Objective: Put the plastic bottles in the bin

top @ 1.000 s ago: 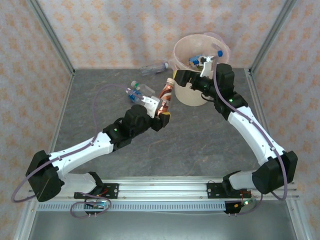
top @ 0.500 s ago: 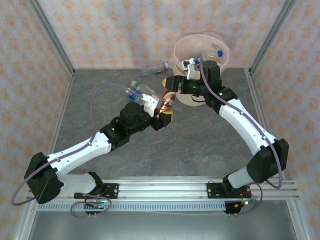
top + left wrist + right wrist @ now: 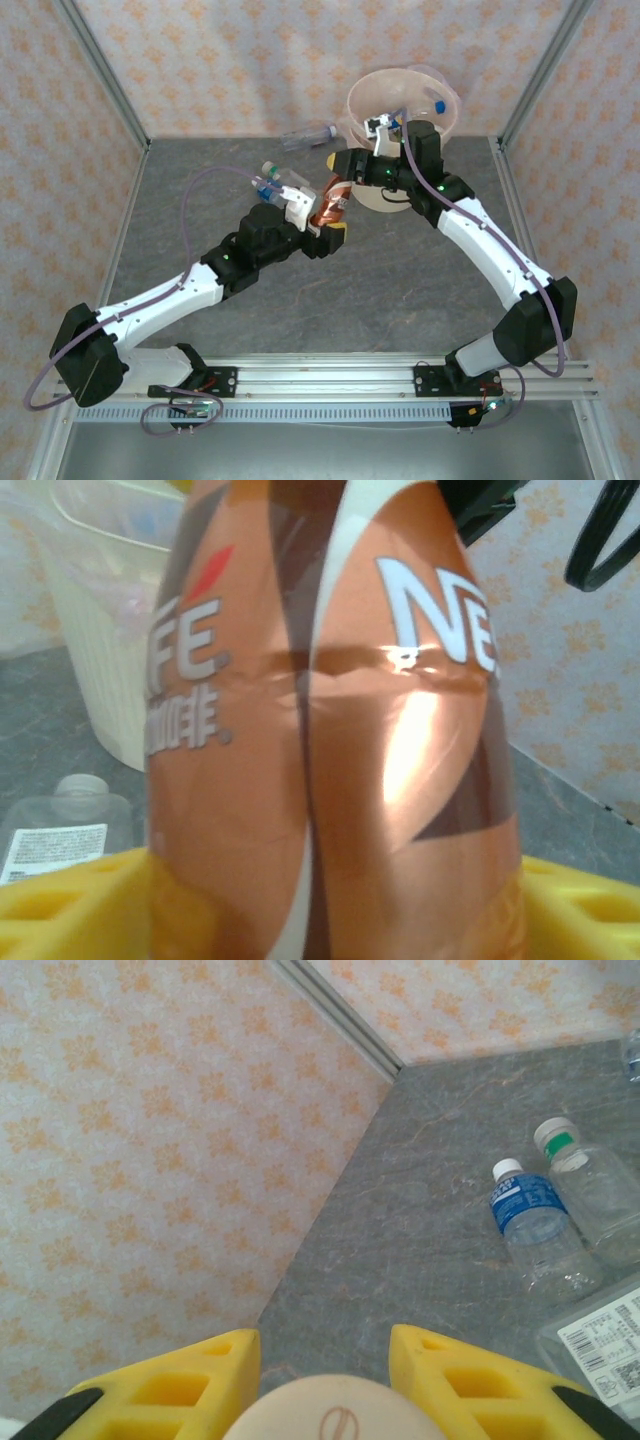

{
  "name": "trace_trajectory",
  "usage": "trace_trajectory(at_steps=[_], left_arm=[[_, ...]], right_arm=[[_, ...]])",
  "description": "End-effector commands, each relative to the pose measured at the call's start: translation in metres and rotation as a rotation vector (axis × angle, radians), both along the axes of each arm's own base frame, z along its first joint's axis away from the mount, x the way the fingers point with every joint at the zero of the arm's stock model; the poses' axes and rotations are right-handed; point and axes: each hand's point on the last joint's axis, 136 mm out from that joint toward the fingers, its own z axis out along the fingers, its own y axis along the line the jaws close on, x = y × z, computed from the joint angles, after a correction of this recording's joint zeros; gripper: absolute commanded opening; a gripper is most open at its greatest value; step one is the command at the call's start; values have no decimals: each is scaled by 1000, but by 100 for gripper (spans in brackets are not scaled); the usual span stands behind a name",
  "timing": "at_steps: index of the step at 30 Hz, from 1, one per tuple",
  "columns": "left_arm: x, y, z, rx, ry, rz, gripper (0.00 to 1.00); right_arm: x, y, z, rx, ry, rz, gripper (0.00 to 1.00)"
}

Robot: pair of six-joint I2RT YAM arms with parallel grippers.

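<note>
Top external view: a brown coffee bottle (image 3: 331, 203) hangs tilted above the grey surface (image 3: 400, 290), just left of the bin (image 3: 356, 95), which stands at the far edge toward the right corner. The right end effector (image 3: 338, 168) pinches the bottle's cap. The left end effector (image 3: 325, 220) has a finger on either side of the bottle's lower body, and it cannot be told whether they press it.

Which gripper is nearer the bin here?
Right. The right gripper is beside the bin, gripping the coffee bottle by its cap; the left gripper is farther out, around that bottle's base.
</note>
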Motion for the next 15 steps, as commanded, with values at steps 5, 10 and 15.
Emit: trace_trajectory(at_steps=[5, 10, 15], left_arm=[[13, 25, -3, -63, 0, 128, 100], [11, 52, -3, -106, -9, 242, 100], [13, 98, -20, -108, 17, 473, 100]], right_arm=[[27, -25, 26, -56, -142, -196, 0], [44, -58, 48, -140, -254, -384, 0], [56, -87, 79, -198, -382, -534, 0]])
